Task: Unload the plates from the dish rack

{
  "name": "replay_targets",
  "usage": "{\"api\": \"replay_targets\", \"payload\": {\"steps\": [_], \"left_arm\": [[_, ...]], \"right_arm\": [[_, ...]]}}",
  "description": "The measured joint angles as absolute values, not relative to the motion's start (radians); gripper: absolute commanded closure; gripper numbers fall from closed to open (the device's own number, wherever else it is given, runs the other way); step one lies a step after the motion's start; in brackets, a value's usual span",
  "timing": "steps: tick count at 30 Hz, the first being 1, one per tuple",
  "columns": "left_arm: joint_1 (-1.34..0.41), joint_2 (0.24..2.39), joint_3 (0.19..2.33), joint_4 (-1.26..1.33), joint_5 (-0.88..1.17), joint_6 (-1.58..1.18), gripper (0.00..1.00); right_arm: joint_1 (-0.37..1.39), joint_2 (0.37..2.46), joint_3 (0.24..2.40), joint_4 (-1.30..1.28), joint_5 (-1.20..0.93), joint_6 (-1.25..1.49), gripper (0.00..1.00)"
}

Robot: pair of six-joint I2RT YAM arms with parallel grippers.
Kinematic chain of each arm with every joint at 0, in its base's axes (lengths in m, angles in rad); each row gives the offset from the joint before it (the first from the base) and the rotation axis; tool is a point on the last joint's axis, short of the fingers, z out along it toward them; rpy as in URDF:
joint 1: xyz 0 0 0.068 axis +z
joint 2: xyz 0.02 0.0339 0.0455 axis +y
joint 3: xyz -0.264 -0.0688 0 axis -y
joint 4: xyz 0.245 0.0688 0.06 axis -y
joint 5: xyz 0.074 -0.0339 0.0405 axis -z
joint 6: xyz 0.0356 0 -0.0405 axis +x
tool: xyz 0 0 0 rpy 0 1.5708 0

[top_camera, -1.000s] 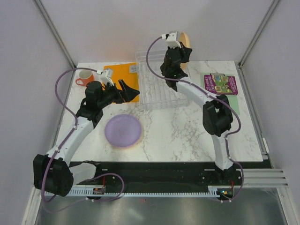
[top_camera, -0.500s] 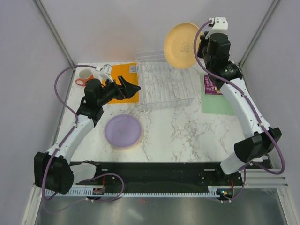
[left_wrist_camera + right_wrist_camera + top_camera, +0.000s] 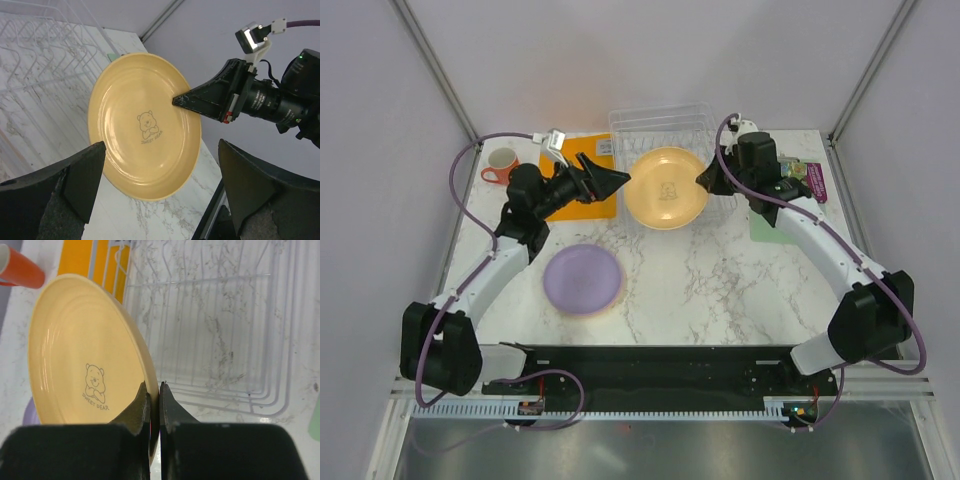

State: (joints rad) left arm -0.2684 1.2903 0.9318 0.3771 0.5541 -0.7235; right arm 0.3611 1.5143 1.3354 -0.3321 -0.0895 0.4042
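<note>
Overhead view. The right gripper is clamped on the right rim of the yellow-orange plate, which is held face-up over the front part of the clear dish rack. The left gripper, fingers spread, points at the plate's left rim. A purple plate lies flat on the marble table. An orange mat and a red mug lie left of the rack; a book lies to its right.

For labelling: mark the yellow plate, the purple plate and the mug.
yellow plate (image 3: pixel 666 190), top view, its middle.
purple plate (image 3: pixel 582 279), top view, its middle.
mug (image 3: pixel 502 162), top view, its open top.
</note>
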Motion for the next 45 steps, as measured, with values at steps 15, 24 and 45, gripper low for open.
{"api": "replay_targets", "payload": {"steps": [15, 24, 45], "left_arm": [[-0.347, 1.317, 0.870, 0.402, 0.527, -0.751, 0.64], [-0.368, 1.221, 0.857, 0.213, 0.395, -0.733, 0.98], [-0.370, 0.600, 0.437, -0.387, -0.146, -0.891, 0.98]], "right_arm": [[0.440, 1.374, 1.214, -0.197, -0.188, 0.503, 1.00], [0.458, 1.297, 1.158, -0.199, -0.152, 0.522, 0.46], [0.458, 1.048, 0.948, -0.273, 0.023, 0.501, 0.40]]}}
